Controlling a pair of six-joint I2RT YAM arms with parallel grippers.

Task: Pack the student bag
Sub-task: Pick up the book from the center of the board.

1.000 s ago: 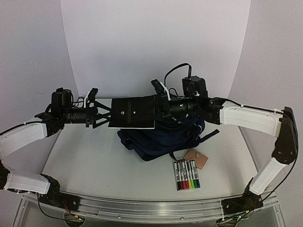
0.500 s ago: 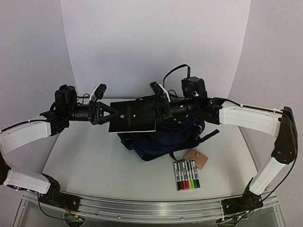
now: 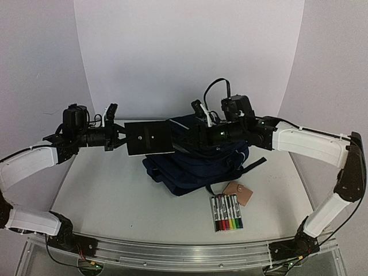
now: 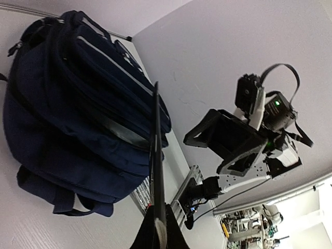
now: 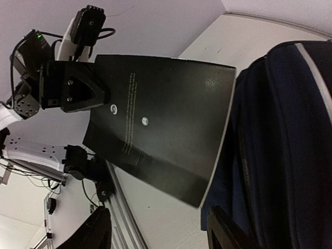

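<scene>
Student bag (image 3: 195, 167): navy fabric with thin white piping, lying slumped at the middle of the desk (image 3: 98, 195); one dark strap trailing from its right side.
Black booklet (image 3: 148, 138): held flat in the air at the bag's left side, its inner edge over the bag's left end; thin, with small pale print on the cover and a white page edge.
Left pincer (image 5: 91, 93): in the air to the left of the bag, clenched on the booklet's outer edge; the only grip on it.
Right pincer (image 5: 158, 218): above the bag's top, jaws spread wide with nothing between them, apart from the booklet's inner edge and pointing toward it.
Tan pouch (image 3: 238, 193): on the desk just in front of the bag's right half.
Marker set (image 3: 227, 213): on the desk in front of the bag, just beside the pouch on its near side; coloured caps in a row.
Backdrop (image 3: 190, 52): plain white, curving up behind the bag.
</scene>
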